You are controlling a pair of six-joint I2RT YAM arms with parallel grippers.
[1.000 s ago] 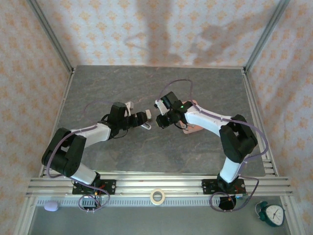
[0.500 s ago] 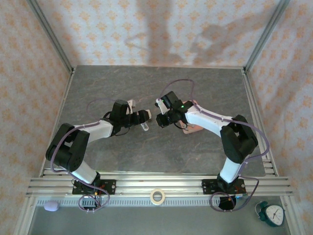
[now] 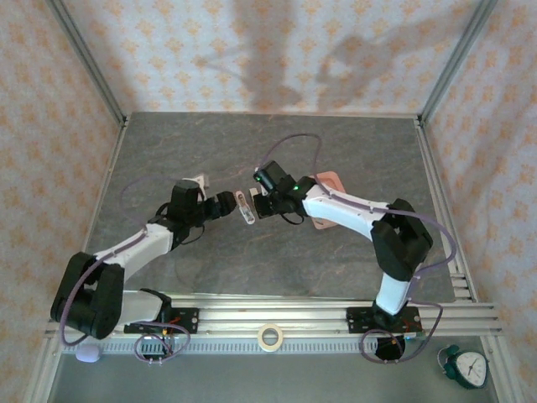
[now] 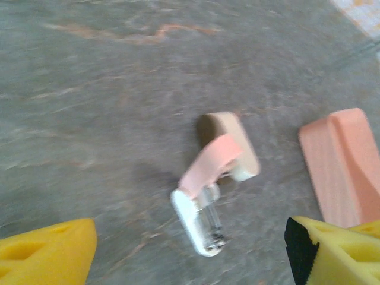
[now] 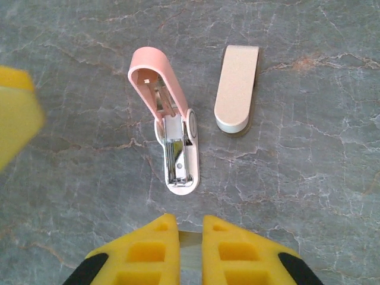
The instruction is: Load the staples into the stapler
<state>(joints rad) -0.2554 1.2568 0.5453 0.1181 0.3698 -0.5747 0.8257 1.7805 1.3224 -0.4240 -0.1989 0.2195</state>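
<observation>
In the view from above, the small pink and white stapler [image 3: 245, 206] is lying in the middle of the frame on the grey stone-look table [image 3: 210, 151], right between the two claws. In the right wrist view the stapler [image 5: 177, 148] is sitting in the middle of the frame with its pink top swinging up and away, and its shiny metal channel is showing. A small tan rounded cap [image 5: 236, 89] is lying just beside it, to the upper right. The right claw [image 5: 190, 221] is at the bottom of that frame, and its yellow fingers [image 5: 228, 252] are pinching a thin grey metal strip of staples [image 5: 190, 240], near the stapler's white end but not touching it. In the left wrist view the left claw [image 4: 190, 237] is standing wide open, with one yellow finger [image 4: 47, 255] in each bottom corner and nothing squeezed between them. The stapler [image 4: 205, 202] is lying in the lower middle there, the tan cap [image 4: 233, 139] is just beyond its far side, and a flat pink tray [image 4: 341, 166] is sitting at the right edge.
</observation>
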